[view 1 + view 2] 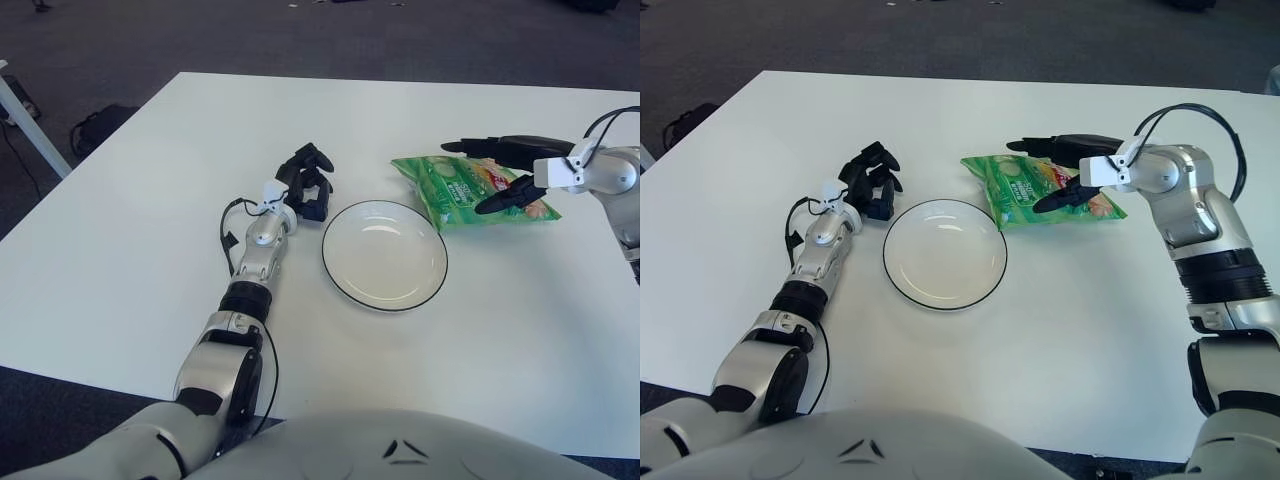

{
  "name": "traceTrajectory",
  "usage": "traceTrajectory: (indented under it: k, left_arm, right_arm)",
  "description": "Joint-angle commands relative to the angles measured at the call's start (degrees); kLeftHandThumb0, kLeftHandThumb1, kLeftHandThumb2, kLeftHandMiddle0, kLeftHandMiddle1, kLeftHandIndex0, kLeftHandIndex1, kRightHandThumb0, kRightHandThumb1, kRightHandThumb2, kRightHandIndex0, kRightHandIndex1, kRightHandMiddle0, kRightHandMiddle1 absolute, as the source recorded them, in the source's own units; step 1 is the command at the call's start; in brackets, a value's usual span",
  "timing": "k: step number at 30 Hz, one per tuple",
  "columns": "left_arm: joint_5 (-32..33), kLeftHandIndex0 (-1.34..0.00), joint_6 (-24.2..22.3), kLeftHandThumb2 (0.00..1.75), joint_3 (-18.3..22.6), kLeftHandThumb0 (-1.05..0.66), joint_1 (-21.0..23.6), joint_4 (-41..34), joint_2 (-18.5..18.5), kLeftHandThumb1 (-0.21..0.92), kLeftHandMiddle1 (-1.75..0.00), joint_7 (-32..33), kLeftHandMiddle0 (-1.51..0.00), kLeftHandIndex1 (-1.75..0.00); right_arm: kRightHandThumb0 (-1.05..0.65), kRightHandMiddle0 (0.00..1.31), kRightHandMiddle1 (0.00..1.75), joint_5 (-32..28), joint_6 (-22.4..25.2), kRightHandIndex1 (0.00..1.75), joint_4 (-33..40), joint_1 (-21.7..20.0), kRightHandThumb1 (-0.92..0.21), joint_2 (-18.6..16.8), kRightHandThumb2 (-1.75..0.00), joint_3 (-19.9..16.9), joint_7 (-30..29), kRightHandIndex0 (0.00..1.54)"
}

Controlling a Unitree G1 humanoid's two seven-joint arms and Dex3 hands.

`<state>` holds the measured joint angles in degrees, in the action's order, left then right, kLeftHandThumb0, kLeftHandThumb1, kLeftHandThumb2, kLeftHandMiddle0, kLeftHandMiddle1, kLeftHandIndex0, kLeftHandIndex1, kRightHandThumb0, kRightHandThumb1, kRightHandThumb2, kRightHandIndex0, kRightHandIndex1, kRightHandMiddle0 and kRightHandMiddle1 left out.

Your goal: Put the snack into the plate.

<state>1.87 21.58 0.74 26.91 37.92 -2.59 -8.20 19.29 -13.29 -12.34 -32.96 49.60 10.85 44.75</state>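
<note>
The snack (441, 187) is a green bag lying flat on the white table, just beyond the right rim of the plate (384, 306). The plate is white with a dark rim and has nothing in it. My right hand (468, 177) reaches in from the right and hovers at the bag's right half. Its long fingers (480, 146) stretch over the bag's far edge and the thumb (497, 199) points across its near side. It is open and not closed on the bag. My left hand (308, 183) shows just left of the plate, fingers curled, holding nothing.
The white table (150, 230) spreads wide on the left and in front of the plate. Its far edge meets dark carpet. A white leg (30, 125) and a dark bag (100, 125) stand on the floor at far left.
</note>
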Motion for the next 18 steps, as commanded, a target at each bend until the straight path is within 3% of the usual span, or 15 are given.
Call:
traceTrajectory:
  k: [1, 9, 18]
  left_arm:
    - [-0.2, -0.63, 0.38, 1.54, 0.33, -0.01, -5.75, 2.95, -0.15, 0.13, -1.75, 1.14, -0.64, -1.75]
    - [-0.51, -0.61, 1.5, 1.5, 0.85, -0.01, -5.57, 2.69, -0.35, 0.16, -1.75, 2.77, -0.62, -1.75]
    - [-0.69, -0.61, 2.96, 1.51, 0.88, -0.01, -6.06, 1.32, 0.04, 0.15, -1.75, 3.96, -0.62, -1.75]
  right_arm:
    - [-1.05, 0.0, 0.0, 1.4, -1.01, 0.0, -2.09, -1.95, -0.92, -0.42, -0.44, 0.68, -0.83, 0.0]
    - [-1.05, 0.0, 0.0, 7.16, -1.79, 0.0, -7.93, -3.35, -0.92, -1.31, -0.61, 3.86, -3.25, 0.0]
    - [-1.05, 0.0, 0.0, 11.52, -2.7, 0.0, -17.04, -5.25, -0.92, -4.48, -0.67, 6.67, -8.84, 0.0]
